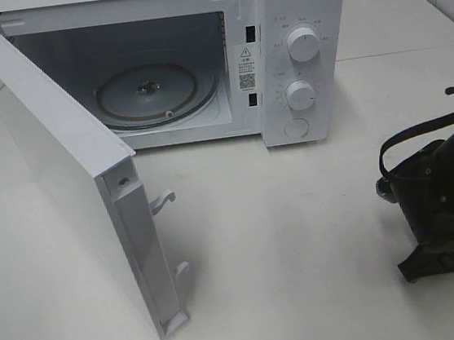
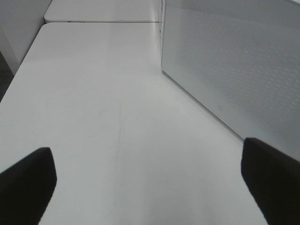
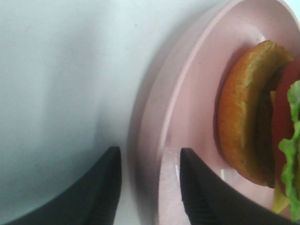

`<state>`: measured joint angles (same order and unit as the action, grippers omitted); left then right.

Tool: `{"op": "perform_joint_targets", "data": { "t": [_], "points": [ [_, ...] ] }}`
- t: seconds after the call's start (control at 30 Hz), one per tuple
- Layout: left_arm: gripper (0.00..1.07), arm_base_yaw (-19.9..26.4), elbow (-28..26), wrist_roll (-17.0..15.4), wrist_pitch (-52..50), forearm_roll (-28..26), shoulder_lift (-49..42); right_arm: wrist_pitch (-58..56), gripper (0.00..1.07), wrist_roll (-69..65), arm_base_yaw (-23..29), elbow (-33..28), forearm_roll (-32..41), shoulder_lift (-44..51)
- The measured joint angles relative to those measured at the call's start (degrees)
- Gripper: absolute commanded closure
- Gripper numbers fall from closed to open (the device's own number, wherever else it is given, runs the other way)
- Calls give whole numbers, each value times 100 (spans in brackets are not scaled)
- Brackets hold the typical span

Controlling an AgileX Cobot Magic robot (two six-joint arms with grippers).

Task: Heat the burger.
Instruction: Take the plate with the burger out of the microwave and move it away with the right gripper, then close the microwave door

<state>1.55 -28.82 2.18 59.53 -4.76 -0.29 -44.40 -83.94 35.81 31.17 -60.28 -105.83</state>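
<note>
exterior high: white microwave (image 1: pixel 296 55) at the back of the white table (image 1: pixel 300 235), door (image 1: pixel 64 180) swung fully open toward the left, two latch hooks showing on its free edge. glass turntable (image 1: pixel 148 93) inside, bare. two round knobs and a round button on the control panel at the right. right arm (image 1: pixel 447 194) at the right edge of the view, dark, cables looped over it; its fingers and the plate are not visible from here.

right wrist: right gripper (image 3: pixel 149 187) with its two dark fingers (image 3: pixel 105 187) partly apart, straddling the rim of the pink plate (image 3: pixel 187 93), one finger on the table side of the rim, the other over the plate's inner surface. cannot tell whether either finger touches the rim. burger (image 3: pixel 248 122) sits on the plate, golden-brown bun, red slice and green lettuce showing at the frame edge, near the inner finger but apart from it.

left wrist: left gripper (image 2: pixel 150 183) fingers spread wide, nothing between them, bare table below, the microwave's perforated door panel beside it.
</note>
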Motion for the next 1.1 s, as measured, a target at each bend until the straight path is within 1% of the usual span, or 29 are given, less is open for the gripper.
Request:
{"op": "perform_joint_targets", "data": {
  "t": [0.17, 0.27, 0.3, 0.4, 0.47, 0.5, 0.53, 0.6, 0.63, 0.7, 0.73, 0.8, 0.83, 0.9, 0.93, 0.97, 1.03, 1.07, 1.1],
  "points": [
    [6, 0, 0, 0, 0, 0, 0, 229, 62, 413, 0, 17, 338, 384],
    [6, 0, 0, 0, 0, 0, 0, 223, 59, 619, 0, 17, 487, 670],
    [6, 0, 0, 0, 0, 0, 0, 218, 55, 739, 0, 11, 573, 871],
    [6, 0, 0, 0, 0, 0, 0, 212, 53, 865, 0, 11, 659, 1043],
    [6, 0, 0, 0, 0, 0, 0, 212, 42, 1071, 0, 17, 814, 1324],
    [6, 0, 0, 0, 0, 0, 0, 212, 42, 1071, 0, 17, 814, 1324],
    [6, 0, 0, 0, 0, 0, 0, 206, 38, 1232, 0, 17, 917, 1524],
    [6, 0, 0, 0, 0, 0, 0, 206, 36, 1312, 0, 17, 980, 1604],
    [6, 0, 0, 0, 0, 0, 0, 206, 36, 1312, 0, 17, 980, 1604],
    [6, 0, 0, 0, 0, 0, 0, 201, 35, 1736, 0, 17, 1306, 2028],
    [6, 0, 0, 0, 0, 0, 0, 201, 35, 1736, 0, 17, 1306, 2028],
    [6, 0, 0, 0, 0, 0, 0, 201, 35, 2103, 0, 17, 1610, 2384],
    [6, 0, 0, 0, 0, 0, 0, 201, 35, 2103, 0, 17, 1610, 2384],
    [6, 0, 0, 0, 0, 0, 0, 195, 35, 2527, 0, 17, 2011, 2744],
    [6, 0, 0, 0, 0, 0, 0, 195, 35, 2527, 0, 17, 2011, 2744],
    [6, 0, 0, 0, 0, 0, 0, 195, 35, 2876, 0, 17, 2309, 2997],
    [6, 0, 0, 0, 0, 0, 0, 195, 35, 3031, 0, 17, 2447, 3094],
    [6, 0, 0, 0, 0, 0, 0, 166, 35, 3466, 0, 52, 2785, 3317],
    [6, 0, 0, 0, 0, 0, 0, 166, 35, 3466, 0, 52, 2785, 3317]
  ]
}}
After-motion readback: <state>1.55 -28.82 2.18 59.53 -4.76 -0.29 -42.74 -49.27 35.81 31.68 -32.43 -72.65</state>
